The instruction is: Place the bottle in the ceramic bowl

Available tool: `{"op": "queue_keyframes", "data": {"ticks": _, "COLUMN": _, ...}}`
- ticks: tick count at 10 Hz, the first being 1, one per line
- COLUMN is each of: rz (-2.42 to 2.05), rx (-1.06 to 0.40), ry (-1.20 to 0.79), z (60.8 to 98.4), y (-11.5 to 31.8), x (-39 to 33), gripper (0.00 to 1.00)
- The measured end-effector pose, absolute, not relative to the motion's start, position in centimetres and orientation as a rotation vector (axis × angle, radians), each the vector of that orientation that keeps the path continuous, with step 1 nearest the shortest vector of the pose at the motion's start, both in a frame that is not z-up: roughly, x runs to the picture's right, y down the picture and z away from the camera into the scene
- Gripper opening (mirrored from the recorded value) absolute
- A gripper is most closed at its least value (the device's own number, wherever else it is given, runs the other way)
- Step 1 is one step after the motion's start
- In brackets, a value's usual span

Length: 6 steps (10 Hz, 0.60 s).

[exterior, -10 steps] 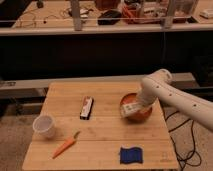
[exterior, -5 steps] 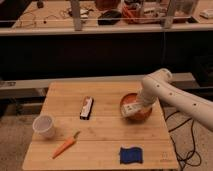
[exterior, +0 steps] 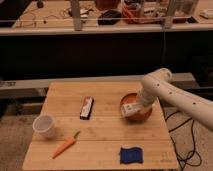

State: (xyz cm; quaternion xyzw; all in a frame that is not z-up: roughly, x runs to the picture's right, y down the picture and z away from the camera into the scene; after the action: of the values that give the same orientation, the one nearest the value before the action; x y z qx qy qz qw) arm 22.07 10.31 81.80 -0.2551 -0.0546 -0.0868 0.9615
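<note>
The orange-brown ceramic bowl point(exterior: 142, 115) sits on the right side of the wooden table point(exterior: 102, 130). The small white bottle point(exterior: 131, 109) is tilted over the bowl's left part, inside its rim. My gripper point(exterior: 138, 104) is at the end of the white arm that comes in from the right, right over the bowl and at the bottle's upper end. Whether the bottle rests on the bowl or hangs from the gripper cannot be told.
A white ribbed cup point(exterior: 44, 126) stands at the table's left. An orange carrot point(exterior: 65, 145) lies at the front left. A dark flat bar point(exterior: 87, 107) lies mid-table. A blue sponge point(exterior: 131, 155) lies at the front right. Cables hang beyond the right edge.
</note>
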Motion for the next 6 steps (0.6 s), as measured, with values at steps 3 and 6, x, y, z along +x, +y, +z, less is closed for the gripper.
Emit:
{"op": "queue_keyframes", "data": {"ticks": 3, "rz": -0.165, "rx": -0.526, "ry": -0.114, "z": 81.85, "y": 10.44, "x": 22.08, "gripper": 0.30}}
{"op": "queue_keyframes", "data": {"ticks": 6, "rz": -0.155, "rx": -0.534, "ry": -0.115, "z": 81.86, "y": 10.55, "x": 22.24, "gripper": 0.37}}
